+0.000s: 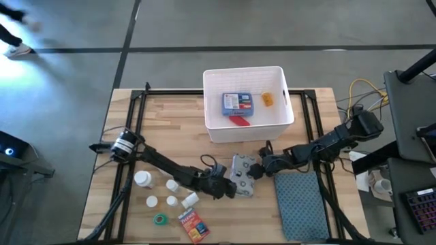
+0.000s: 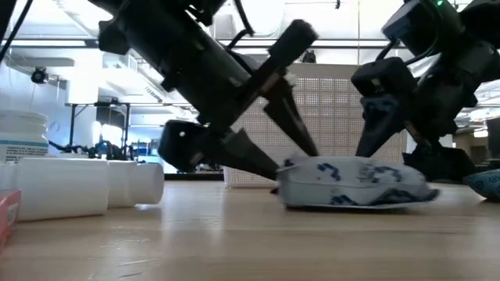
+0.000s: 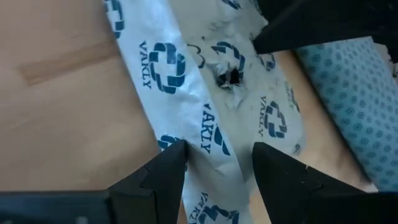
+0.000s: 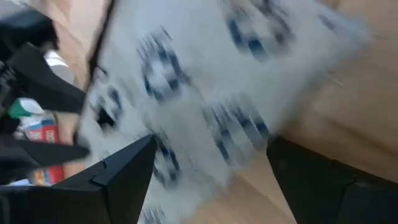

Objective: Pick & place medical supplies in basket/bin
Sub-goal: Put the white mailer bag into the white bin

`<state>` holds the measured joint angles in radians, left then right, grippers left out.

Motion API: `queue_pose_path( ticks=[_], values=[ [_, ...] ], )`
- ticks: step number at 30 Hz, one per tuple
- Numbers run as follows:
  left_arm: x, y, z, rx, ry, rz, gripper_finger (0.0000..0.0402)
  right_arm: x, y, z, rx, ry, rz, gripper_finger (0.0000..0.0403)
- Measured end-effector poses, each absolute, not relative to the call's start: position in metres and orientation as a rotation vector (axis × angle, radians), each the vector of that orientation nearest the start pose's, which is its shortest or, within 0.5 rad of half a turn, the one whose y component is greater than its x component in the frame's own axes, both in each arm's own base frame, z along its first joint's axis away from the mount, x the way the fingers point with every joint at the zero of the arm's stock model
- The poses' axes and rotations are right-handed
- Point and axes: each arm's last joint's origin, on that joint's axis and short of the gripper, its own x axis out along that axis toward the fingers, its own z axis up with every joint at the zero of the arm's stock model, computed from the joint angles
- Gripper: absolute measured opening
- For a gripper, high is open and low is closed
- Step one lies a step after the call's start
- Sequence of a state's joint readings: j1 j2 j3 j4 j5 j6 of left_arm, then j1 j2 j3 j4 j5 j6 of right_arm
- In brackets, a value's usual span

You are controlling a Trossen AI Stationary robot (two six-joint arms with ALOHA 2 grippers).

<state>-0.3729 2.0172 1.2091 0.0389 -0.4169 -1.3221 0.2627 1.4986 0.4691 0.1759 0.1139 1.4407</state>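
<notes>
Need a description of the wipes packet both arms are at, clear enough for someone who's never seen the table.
Start at the white basket at the table's far middle, then come toward the near edge: the wipes packet lies flat between the left gripper and right gripper. It is the only soft white pack printed with blue crosses; the teal mat is beside it.

Wipes packet (image 1: 244, 175) on table (image 1: 306, 102) between both arms, before basket (image 1: 283, 119), mat (image 1: 304, 204) to its right

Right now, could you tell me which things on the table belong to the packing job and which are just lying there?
Job:
- wipes packet, between left gripper and right gripper
- white bottles
- green tape roll
- orange-red box
- white basket

Lying about:
- teal cloth mat
</notes>
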Motion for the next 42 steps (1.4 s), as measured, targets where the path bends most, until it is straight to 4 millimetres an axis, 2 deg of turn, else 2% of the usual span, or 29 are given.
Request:
queue_pose_path(
  ticks=[11, 21, 27, 31, 36, 42],
  values=[
    [0.391, -0.143, 0.121, -0.946, 0.609, 0.505, 0.0166, 0.245, 0.058, 0.118, 1.16, 0.697, -0.422, 0.0301],
    [0.386, -0.143, 0.114, -0.926, 0.66, 0.505, 0.0166, 0.268, 0.066, 0.154, 1.097, 0.669, -0.25, 0.0285],
    [0.386, -0.144, 0.114, -0.921, 0.653, 0.5, 0.0166, 0.272, 0.071, 0.161, 0.98, 0.783, -0.194, 0.0281],
    [0.386, -0.144, 0.114, -0.92, 0.653, 0.501, 0.0166, 0.275, 0.073, 0.168, 0.831, 0.827, -0.142, 0.0277],
    [0.387, -0.144, 0.115, -0.926, 0.635, 0.505, 0.0166, 0.278, 0.071, 0.172, 0.697, 0.822, -0.147, 0.0245],
    [0.388, -0.144, 0.116, -0.945, 0.613, 0.489, 0.0166, 0.277, 0.071, 0.172, 0.677, 0.821, -0.162, 0.0161]
  ],
)
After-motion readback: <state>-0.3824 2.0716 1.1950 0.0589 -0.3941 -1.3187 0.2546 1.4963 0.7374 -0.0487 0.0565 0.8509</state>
